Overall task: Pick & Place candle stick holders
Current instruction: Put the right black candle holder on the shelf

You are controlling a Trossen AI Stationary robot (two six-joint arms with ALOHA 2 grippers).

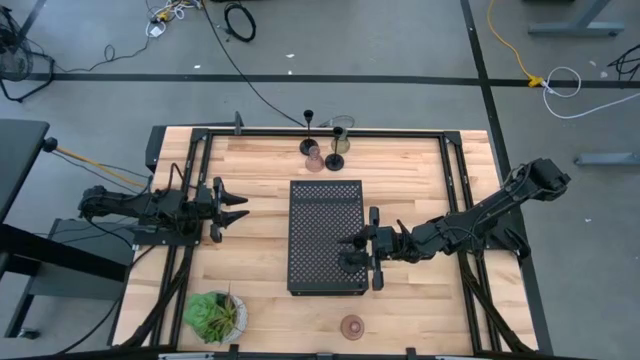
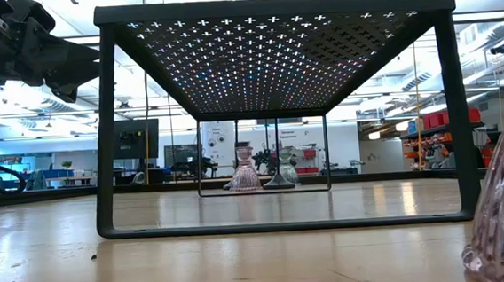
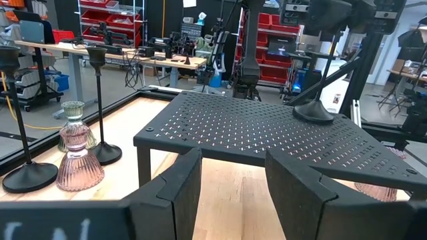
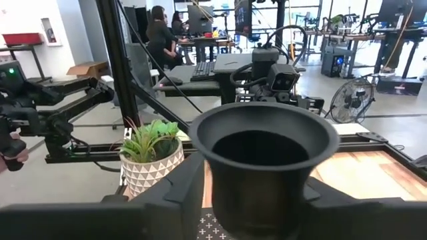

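Black candle stick holder (image 4: 265, 167) upright on tray (image 1: 325, 205), cup skyward, between right gripper (image 1: 357, 245) fingers.

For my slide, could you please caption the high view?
Right gripper sets a black candle holder on the perforated tray.

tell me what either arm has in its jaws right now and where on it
The right gripper brackets a black candle stick holder just below its cup, over the tray; a firm hold cannot be told. The left gripper holds nothing.
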